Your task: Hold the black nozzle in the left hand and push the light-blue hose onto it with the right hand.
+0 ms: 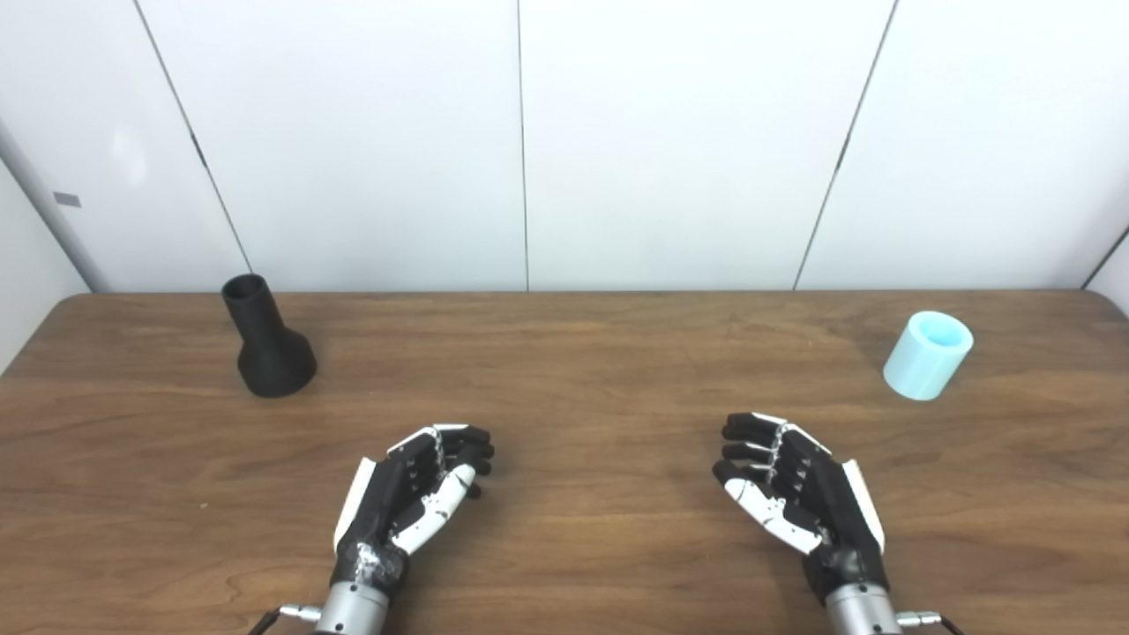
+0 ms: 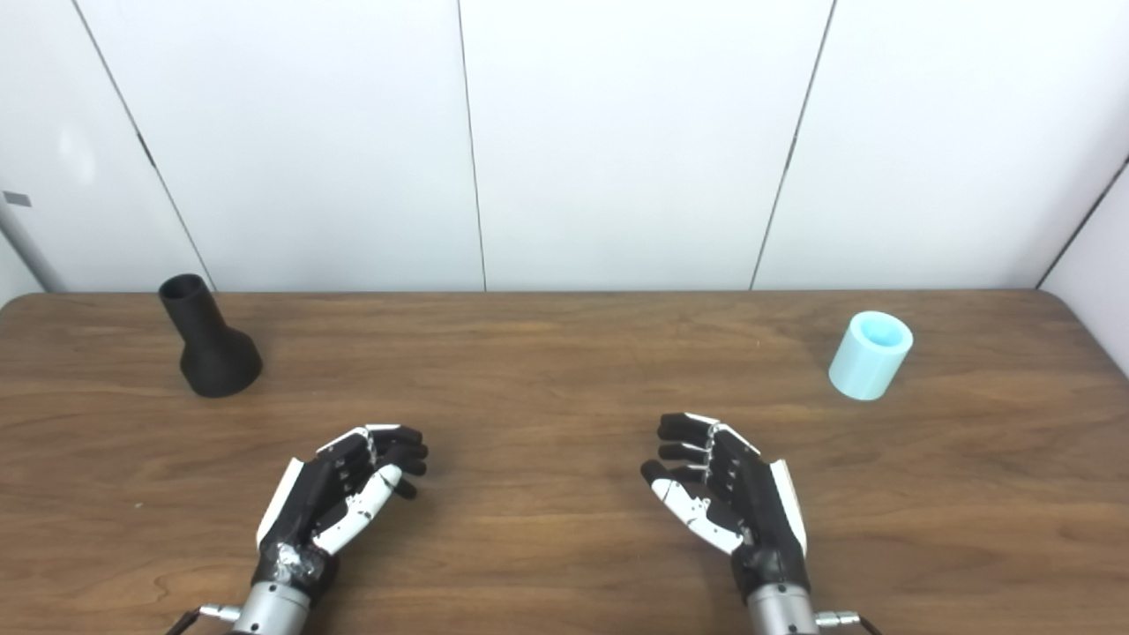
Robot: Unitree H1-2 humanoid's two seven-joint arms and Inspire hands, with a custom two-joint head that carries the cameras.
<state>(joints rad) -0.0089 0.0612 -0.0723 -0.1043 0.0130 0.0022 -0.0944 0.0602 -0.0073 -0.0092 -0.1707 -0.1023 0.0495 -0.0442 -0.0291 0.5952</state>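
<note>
Left hand [image 1: 406,498] and right hand [image 1: 798,498]: empty, fingers apart, near edge. Black nozzle [image 1: 265,339]: upright on tabletop [image 1: 564,370], narrow end up, far left. Light-blue hose [image 1: 928,354]: upright, opening upward, far right.

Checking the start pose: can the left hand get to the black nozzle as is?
Probably yes. The left hand is open and empty, and only bare table lies between it and the black nozzle, standing upright, far-left.

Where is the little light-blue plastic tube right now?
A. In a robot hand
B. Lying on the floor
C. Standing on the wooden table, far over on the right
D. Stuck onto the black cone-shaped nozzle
C: the short light-blue plastic tube stands by itself on the brown wooden table, beyond the empty right robot hand, far from the black cone-shaped nozzle.
</note>
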